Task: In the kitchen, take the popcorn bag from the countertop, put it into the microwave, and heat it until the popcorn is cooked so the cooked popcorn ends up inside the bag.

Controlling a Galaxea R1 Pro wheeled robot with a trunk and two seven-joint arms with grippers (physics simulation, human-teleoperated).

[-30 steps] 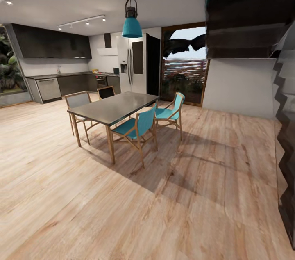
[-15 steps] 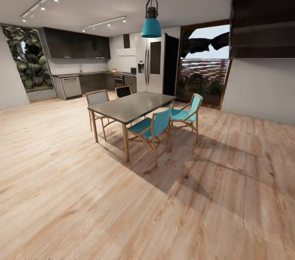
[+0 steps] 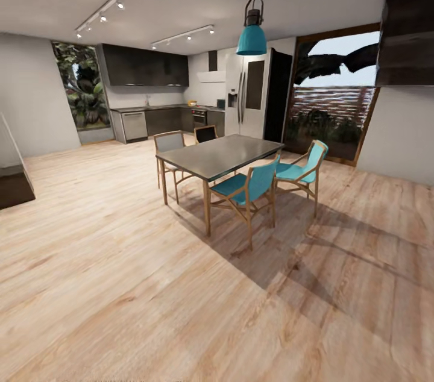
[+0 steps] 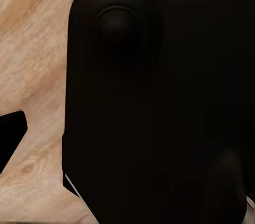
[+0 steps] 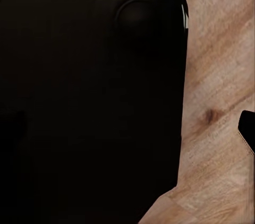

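Observation:
I am out in the dining area, on a wooden floor [image 3: 120,285]. Far at the back runs the kitchen's countertop [image 3: 158,108] over dark cabinet fronts. The popcorn bag, the popcorn and the microwave are out of view at this distance. In the left wrist view a dark rounded part of the robot [image 4: 159,102] hangs over the floor, with one black tip [image 4: 8,141] at the picture's edge. The right wrist view has a like dark bulk [image 5: 90,91] and a black tip [image 5: 247,128]. Neither tells me how the jaws stand.
A dark-topped dining table [image 3: 220,153] with teal chairs [image 3: 250,186] stands between me and the kitchen, under a teal pendant lamp [image 3: 251,38]. A steel fridge [image 3: 244,99] stands at the back. A low dark block [image 3: 13,186] sits left; a dark mass [image 3: 410,14] hangs upper right.
The camera has swung left: table, kitchen and lamp have slid rightward in the picture, and a grey wall and a low dark block have come in at the left.

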